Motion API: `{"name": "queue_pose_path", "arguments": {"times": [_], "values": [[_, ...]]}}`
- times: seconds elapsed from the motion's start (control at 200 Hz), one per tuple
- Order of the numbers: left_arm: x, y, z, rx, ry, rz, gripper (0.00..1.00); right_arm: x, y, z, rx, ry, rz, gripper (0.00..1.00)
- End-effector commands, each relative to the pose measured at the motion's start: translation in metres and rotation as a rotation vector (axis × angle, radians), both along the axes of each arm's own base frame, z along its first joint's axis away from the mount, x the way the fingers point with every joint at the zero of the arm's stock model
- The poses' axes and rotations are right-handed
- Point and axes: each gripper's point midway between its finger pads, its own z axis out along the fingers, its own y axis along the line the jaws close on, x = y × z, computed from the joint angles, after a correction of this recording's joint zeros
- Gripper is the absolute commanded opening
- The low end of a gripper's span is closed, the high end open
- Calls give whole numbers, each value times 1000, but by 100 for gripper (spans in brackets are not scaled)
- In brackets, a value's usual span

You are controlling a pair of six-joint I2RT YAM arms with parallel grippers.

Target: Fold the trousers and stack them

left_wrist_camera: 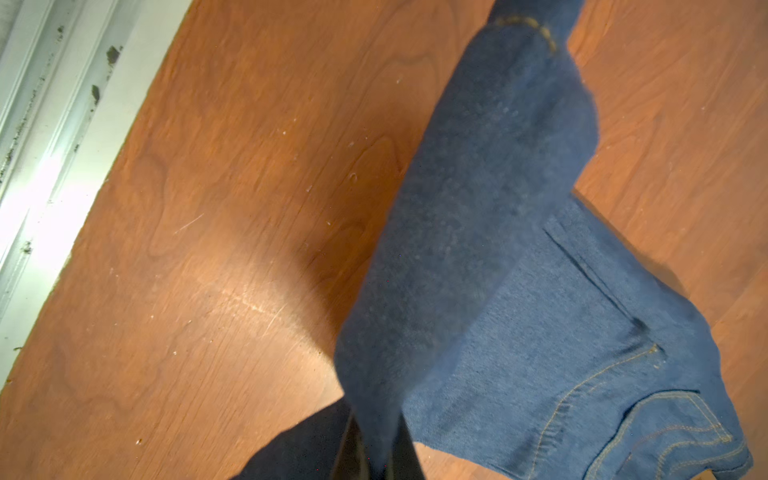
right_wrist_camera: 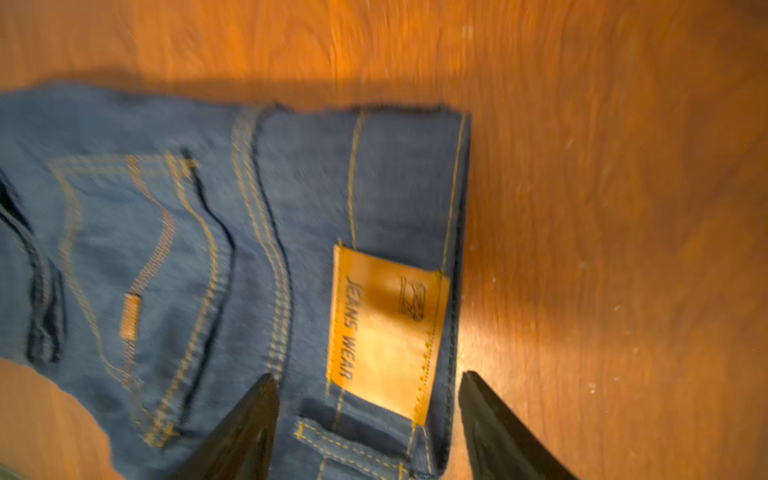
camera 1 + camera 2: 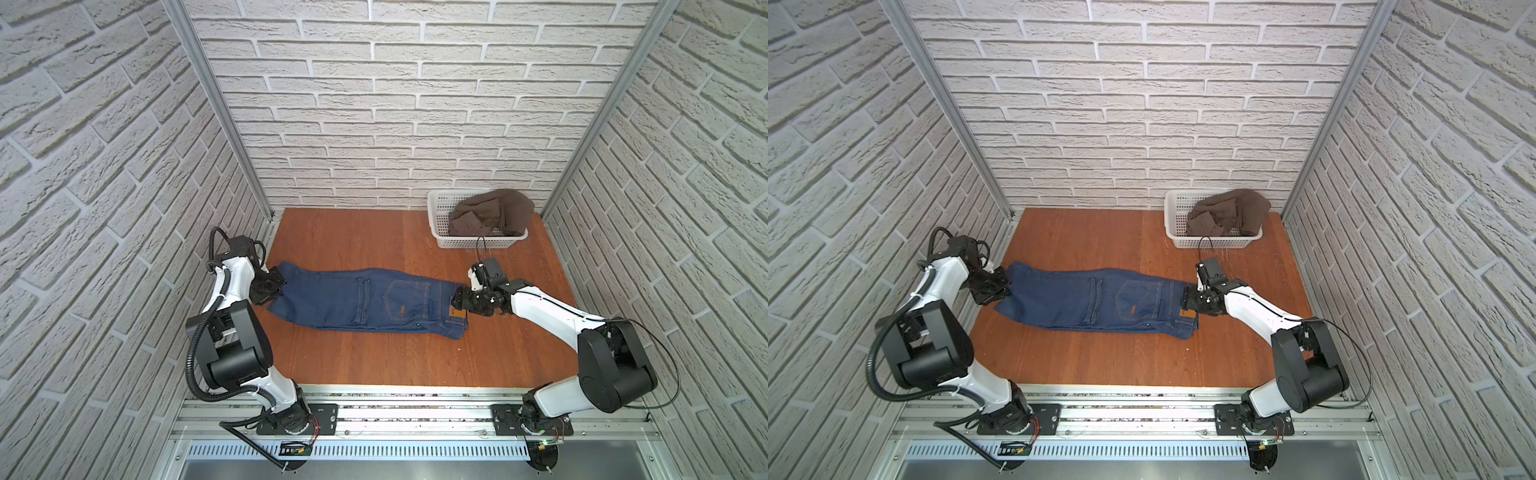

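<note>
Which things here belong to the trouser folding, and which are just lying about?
In the job: dark blue denim jeans, pinched in the shut left gripper; open right gripper at their waistband.
Lying about: white plastic mesh basket; crumpled brown cloth inside it.

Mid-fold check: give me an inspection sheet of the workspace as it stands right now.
Surface: wooden table, light scratches and specks.
Job's things: jeans folded, lying across the table, tan patch facing up at the waistband end.
Clutter: white basket at the far right corner, brown garment heaped in it.
Grippers: left gripper shut on the jeans' left end, lifting it slightly; right gripper open, straddling the waistband edge by the patch.
Cables: black hose along the left arm; thin cable looped above the right wrist, near the basket.
Surroundings: brick-pattern walls; metal rail at the front.
</note>
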Motion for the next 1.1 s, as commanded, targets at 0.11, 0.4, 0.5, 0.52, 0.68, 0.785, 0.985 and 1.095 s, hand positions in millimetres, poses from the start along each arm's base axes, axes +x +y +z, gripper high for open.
{"name": "queue_pose_path", "arguments": {"times": [0.11,0.4,0.5,0.52,0.68,0.785,0.985,1.095], "values": [[-5,1,4,4,-4,-16,0,-22,8,-5,93,40,-24,68],[-2,0,5,-8,-22,-8,0,-60,0,-5,216,71,-245,73],[-2,0,5,-10,-24,-9,0,-56,5,-9,267,61,-272,71],[-1,0,5,-10,-24,-9,0,-55,7,-11,276,62,-275,71],[-3,0,7,-8,-25,-13,0,-45,20,-17,353,66,-277,63],[-4,0,8,-4,-25,-15,0,-41,25,-16,387,54,-271,55],[-4,1,8,-5,-28,-12,0,-38,32,-9,432,41,-257,23],[-4,1,9,-3,-27,-11,0,-34,30,10,404,1,-221,6]]}}
